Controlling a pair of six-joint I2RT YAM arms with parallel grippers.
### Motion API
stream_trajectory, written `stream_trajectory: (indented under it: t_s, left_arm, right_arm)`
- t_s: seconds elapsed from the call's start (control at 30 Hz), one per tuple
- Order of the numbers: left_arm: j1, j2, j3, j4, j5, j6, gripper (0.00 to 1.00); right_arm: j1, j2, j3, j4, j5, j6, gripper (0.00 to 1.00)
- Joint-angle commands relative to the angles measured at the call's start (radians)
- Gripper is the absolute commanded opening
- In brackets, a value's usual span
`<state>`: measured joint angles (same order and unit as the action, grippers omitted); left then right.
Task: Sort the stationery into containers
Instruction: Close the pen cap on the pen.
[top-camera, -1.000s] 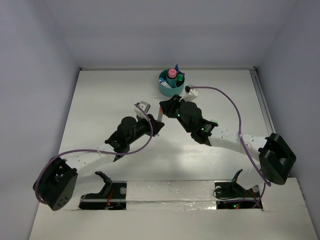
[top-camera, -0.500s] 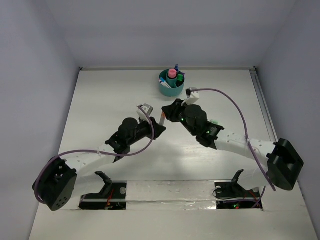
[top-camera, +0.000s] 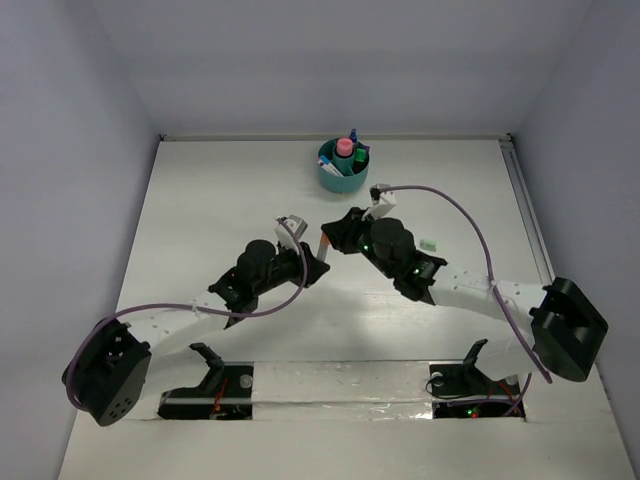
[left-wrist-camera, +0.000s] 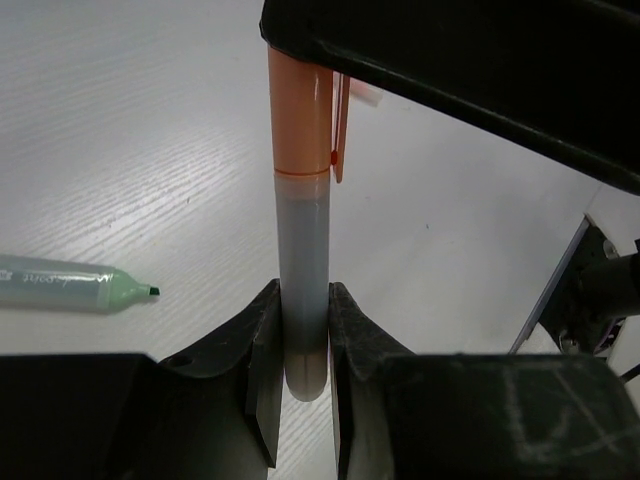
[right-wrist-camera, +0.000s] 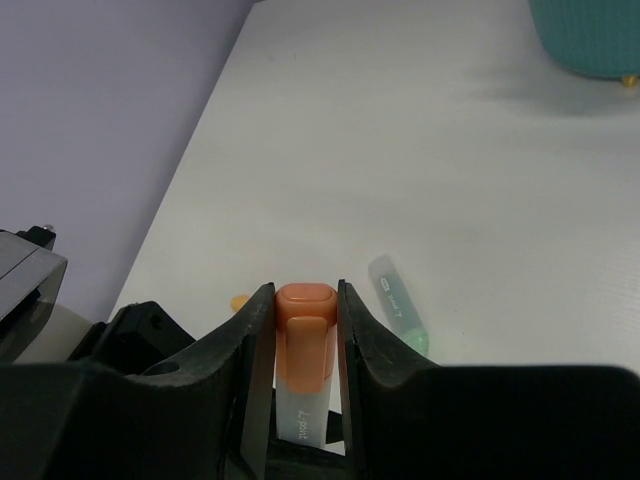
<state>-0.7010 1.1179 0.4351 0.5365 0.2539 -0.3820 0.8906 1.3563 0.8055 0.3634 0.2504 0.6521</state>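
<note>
- Two robot grippers are sharing one orange-capped highlighter above the middle of the white table.
- The left gripper is clamping the grey barrel near its bottom end, its fingers closed against both sides.
- The right gripper is pinching the orange cap from the opposite end, with the clip facing its camera and both fingers pressing on the cap.
- The cap is sitting on the barrel, so the highlighter is bridging the short gap between the two tools, which are meeting almost tip to tip.
- A green highlighter, uncapped, is lying flat on the table beside the grippers, apart from both.
- The teal cup is standing at the far side of the table, near the back edge and well beyond the held highlighter; a pink-capped bottle and other pieces are poking out of it.
- Bare white tabletop is stretching between the grippers and the cup, and more of it is lying open to the far left and far right.
- Plain walls are closing in the table on the left, right and back.
</note>
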Motion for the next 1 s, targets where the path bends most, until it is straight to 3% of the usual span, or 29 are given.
stream_trajectory:
  t_s: [0.0,0.97]
  left_arm:
    - [0.023,-0.063,0.025,0.155,-0.116,0.008,0.00]
    - [0.041,-0.161,0.011,0.126,-0.166,0.029,0.00]
  right_arm:
    - [0.079,0.040,-0.077,-0.084,-0.119,0.040,0.00]
    - [0.281,0.190,-0.206,-0.050,-0.112,0.202,0.00]
